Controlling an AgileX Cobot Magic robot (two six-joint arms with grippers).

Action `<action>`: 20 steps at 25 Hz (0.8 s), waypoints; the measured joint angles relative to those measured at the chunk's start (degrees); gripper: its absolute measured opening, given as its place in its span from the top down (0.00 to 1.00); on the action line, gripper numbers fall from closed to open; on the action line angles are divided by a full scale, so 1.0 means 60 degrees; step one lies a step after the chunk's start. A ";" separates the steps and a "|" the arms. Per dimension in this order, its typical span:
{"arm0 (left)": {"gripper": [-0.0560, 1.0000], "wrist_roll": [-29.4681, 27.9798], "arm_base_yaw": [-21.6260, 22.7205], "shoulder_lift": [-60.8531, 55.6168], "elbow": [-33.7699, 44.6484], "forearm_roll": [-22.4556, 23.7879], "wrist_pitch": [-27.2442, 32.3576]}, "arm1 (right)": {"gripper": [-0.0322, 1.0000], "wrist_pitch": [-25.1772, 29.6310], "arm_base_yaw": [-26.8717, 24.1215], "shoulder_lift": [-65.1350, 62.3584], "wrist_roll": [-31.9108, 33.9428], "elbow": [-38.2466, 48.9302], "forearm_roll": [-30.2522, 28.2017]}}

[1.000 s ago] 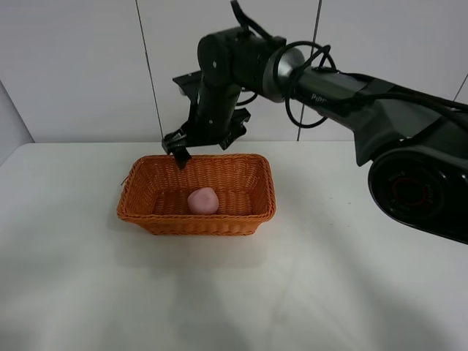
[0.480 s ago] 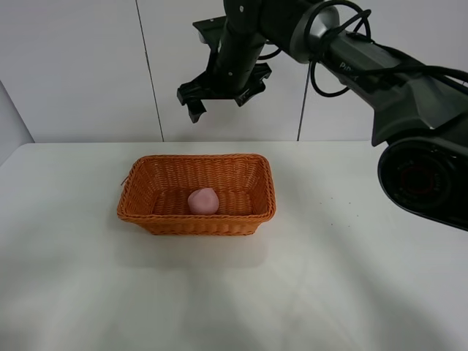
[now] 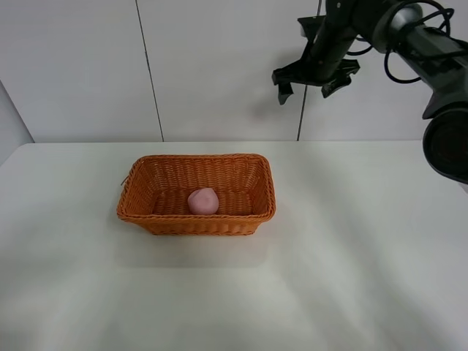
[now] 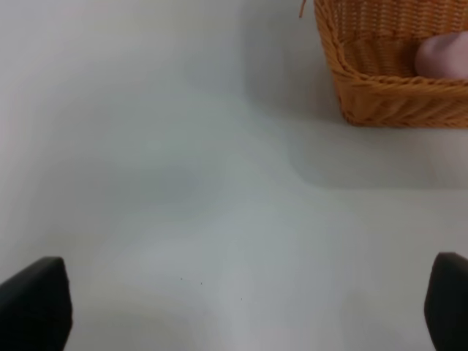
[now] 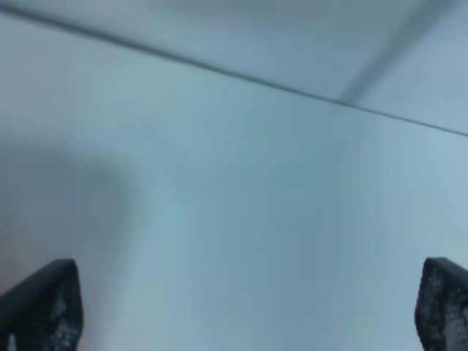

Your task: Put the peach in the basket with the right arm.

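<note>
The pink peach [image 3: 203,200] lies on the floor of the orange woven basket [image 3: 146,183], which stands on the white table left of centre. My right gripper [image 3: 310,89] hangs high in front of the back wall, well up and to the right of the basket, open and empty. Its wrist view shows mostly blurred table between the two fingertips [image 5: 44,307]. The left wrist view shows the basket [image 4: 387,102] corner with the peach [image 4: 444,55] inside, and my left gripper [image 4: 234,307] open above bare table.
The white table [image 3: 351,256] spreads wide around the basket. A panelled white wall with dark seams stands behind. The right arm's base [image 3: 447,139] sits at the right edge.
The right arm has risen away from the basket and swung to the right, its gripper still open. The peach stays in the basket.
</note>
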 joint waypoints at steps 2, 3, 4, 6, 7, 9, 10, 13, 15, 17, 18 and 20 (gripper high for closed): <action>0.01 0.0000 0.0000 0.0000 0.0000 0.0000 0.0000 | 0.29 0.0000 -0.0516 0.0000 0.0000 0.0000 -0.0008; 0.01 0.0000 0.0000 0.0000 0.0000 0.0000 0.0000 | 0.29 0.0000 -0.0516 0.0000 0.0000 0.0000 -0.0008; 0.01 0.0000 0.0000 0.0000 0.0000 0.0000 0.0000 | 0.29 0.0000 -0.0899 0.0000 0.0000 0.0000 -0.0008; 0.01 0.0000 0.0000 0.0000 0.0000 0.0000 0.0000 | 0.29 0.0000 -0.1066 0.0000 0.0000 0.0000 -0.0008; 0.01 0.0000 0.0000 0.0000 0.0000 0.0000 0.0000 | 0.29 0.0000 -0.1298 0.0000 0.0000 0.0000 -0.0008; 0.01 0.0000 0.0000 0.0000 0.0000 0.0000 0.0000 | 0.29 0.0000 -0.1463 0.0000 0.0000 0.0000 0.0056; 0.01 0.0000 0.0000 0.0000 0.0000 0.0000 0.0000 | 0.29 0.0000 -0.1530 0.0000 0.0000 0.0000 0.0117; 0.01 0.0000 0.0000 0.0000 0.0000 0.0000 0.0000 | 0.29 0.0009 -0.1583 0.0000 0.0000 0.0000 0.0175; 0.01 0.0000 0.0000 0.0000 0.0000 0.0000 0.0000 | 0.29 -0.0005 -0.1583 -0.0074 0.0000 0.0158 0.0203; 0.01 0.0000 0.0000 0.0000 0.0000 0.0000 0.0000 | 0.29 -0.0005 -0.1583 -0.0261 0.0000 0.0518 0.0203; 0.01 0.0000 0.0000 0.0000 0.0000 0.0000 0.0000 | 0.29 -0.0005 -0.1583 -0.0407 0.0000 0.0756 0.0203; 0.01 0.0000 0.0000 0.0000 0.0000 0.0000 0.0000 | 0.29 -0.0005 -0.1583 -0.0805 -0.0045 0.1349 0.0194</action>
